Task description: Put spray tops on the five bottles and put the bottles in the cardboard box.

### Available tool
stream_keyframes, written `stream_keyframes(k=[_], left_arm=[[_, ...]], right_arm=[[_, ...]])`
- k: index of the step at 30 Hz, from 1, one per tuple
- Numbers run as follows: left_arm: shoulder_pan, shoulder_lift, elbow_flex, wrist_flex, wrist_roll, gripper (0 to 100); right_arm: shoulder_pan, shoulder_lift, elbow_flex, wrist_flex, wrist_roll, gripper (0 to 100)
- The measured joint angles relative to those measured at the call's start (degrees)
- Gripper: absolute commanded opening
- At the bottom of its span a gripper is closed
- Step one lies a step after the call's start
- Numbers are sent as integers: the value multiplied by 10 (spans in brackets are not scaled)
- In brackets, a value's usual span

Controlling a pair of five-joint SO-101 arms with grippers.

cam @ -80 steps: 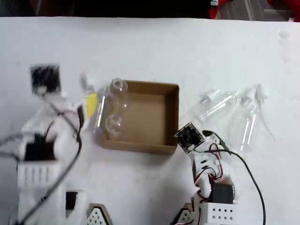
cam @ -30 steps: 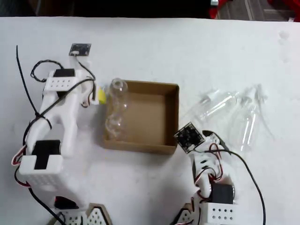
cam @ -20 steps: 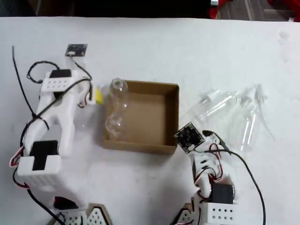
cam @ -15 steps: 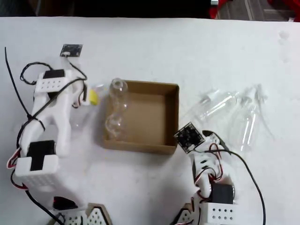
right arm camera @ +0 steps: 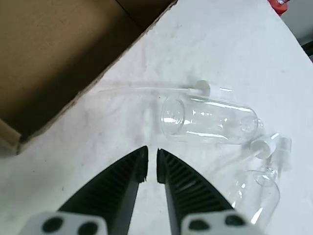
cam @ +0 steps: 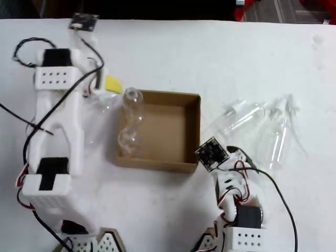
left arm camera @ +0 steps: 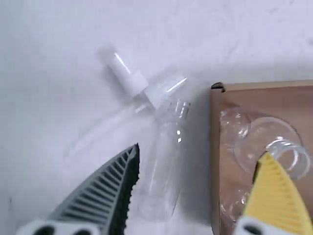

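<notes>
My left gripper hangs open over a clear bottle that lies on the table just left of the cardboard box. A white spray top lies by the bottle's neck, its dip tube outside the bottle. Two clear bottles stand inside the box along its left wall. From the high view the left gripper sits off the box's far left corner. My right gripper is nearly shut and holds nothing, near the box's right front corner. Beyond it lie two more bottles with spray tops.
The right arm's base stands at the front edge, with a black cable looping to its right. The left arm's body runs along the table's left side. Bare white table spreads behind the box.
The left arm swung from beside the box's left wall toward the far side of the table. The right arm has kept still.
</notes>
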Motion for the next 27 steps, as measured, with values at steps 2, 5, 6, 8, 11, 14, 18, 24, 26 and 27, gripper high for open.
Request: stream_keyframes(k=[2, 5, 6, 8, 11, 14, 18, 24, 26, 27], left_arm=[[17, 17, -7, -16, 0, 296], [20, 70, -14, -56, 0, 267], [19, 92, -14, -68, 0, 261], [19, 133, -15, -76, -5, 251], [20, 163, -15, -81, -27, 248], [19, 165, -15, -84, -34, 247], [10, 172, -40, -84, -38, 248], [5, 172, -42, -84, -40, 245], [5, 172, -42, -84, -55, 245], [5, 172, -42, -84, -62, 245]], right_arm=[[0, 0, 0, 0, 0, 16], [0, 0, 0, 0, 0, 16], [0, 0, 0, 0, 0, 16], [0, 0, 0, 0, 0, 16], [0, 0, 0, 0, 0, 16], [0, 0, 0, 0, 0, 16], [0, 0, 0, 0, 0, 16], [0, 0, 0, 0, 0, 16], [0, 0, 0, 0, 0, 16], [0, 0, 0, 0, 0, 16]])
